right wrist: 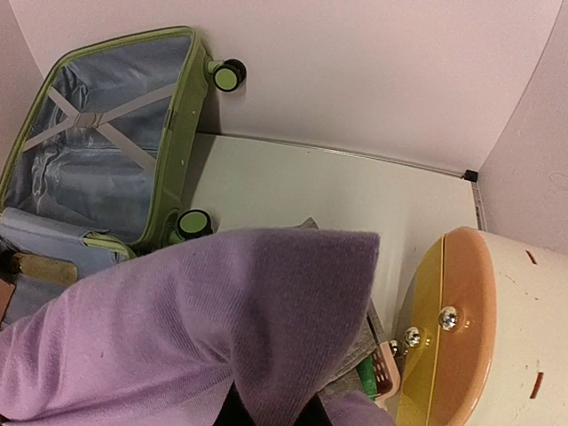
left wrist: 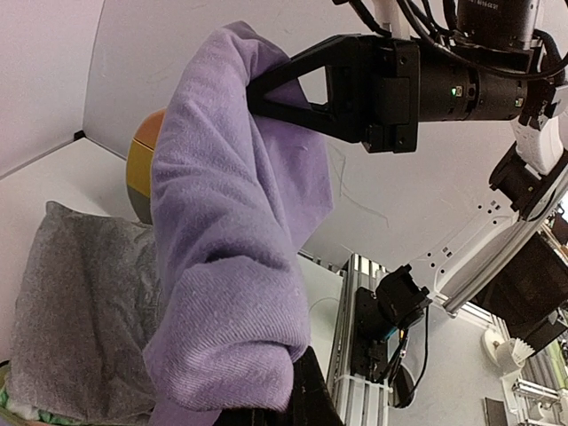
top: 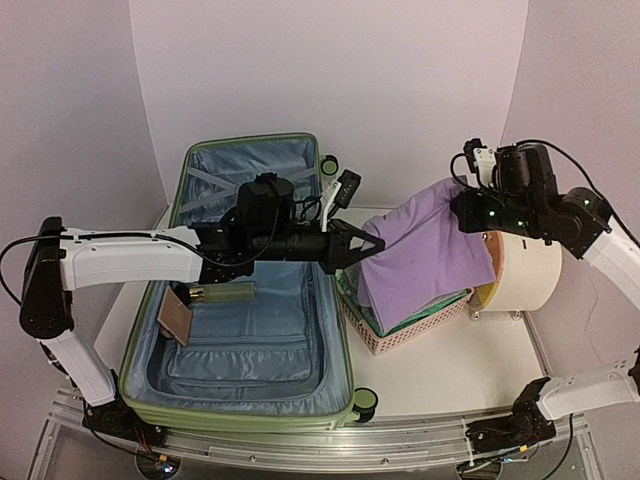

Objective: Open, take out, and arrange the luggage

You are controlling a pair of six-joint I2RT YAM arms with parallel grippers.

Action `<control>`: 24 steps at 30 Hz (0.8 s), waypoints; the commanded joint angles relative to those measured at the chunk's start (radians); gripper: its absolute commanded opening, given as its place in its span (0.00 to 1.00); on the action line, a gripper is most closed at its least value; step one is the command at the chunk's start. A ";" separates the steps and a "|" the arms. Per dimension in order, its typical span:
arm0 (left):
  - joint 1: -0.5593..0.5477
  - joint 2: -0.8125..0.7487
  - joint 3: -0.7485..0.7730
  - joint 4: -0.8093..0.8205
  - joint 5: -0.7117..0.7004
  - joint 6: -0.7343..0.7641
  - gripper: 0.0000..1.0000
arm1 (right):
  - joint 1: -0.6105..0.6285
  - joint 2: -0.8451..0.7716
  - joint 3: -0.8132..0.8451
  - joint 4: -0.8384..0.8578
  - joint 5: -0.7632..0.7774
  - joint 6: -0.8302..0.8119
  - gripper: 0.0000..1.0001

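The luggage (top: 255, 345) lies open and flat on the table (top: 450, 370). Its lid half stands away from the arm bases, and its grey-blue lining faces up. Crossed straps (right wrist: 93, 120) run over the lining of the lid half. Inside the luggage, near its left wall, rest a flat brown item (top: 175, 318) and an olive-gold bottle (top: 225, 292) just beside it.

The left arm reaches across the luggage from its left side. The left hand (top: 372, 245) is just past the luggage's right rim, clenched on the near edge of a purple cloth (top: 425, 250). Farther right of the luggage, the right hand (top: 462, 205) pinches the cloth's far upper corner between closed fingers. The cloth hangs stretched between the two hands.

Under the cloth, just beside the luggage's right wall, sits a pink slotted basket (top: 385, 335). A grey cloth (left wrist: 80, 311) and something green are inside it. A cream drum (top: 530, 275) with an orange-and-yellow face stands on the far side of the basket from the luggage.
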 commanded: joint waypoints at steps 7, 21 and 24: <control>-0.011 0.063 -0.029 0.111 0.005 -0.089 0.00 | -0.133 0.133 0.010 0.039 0.017 -0.071 0.00; 0.032 0.222 0.063 0.130 -0.005 -0.181 0.00 | -0.304 0.358 0.136 0.042 -0.117 -0.155 0.00; 0.032 0.241 0.090 0.132 0.003 -0.189 0.00 | -0.325 0.367 0.136 0.044 -0.129 -0.155 0.00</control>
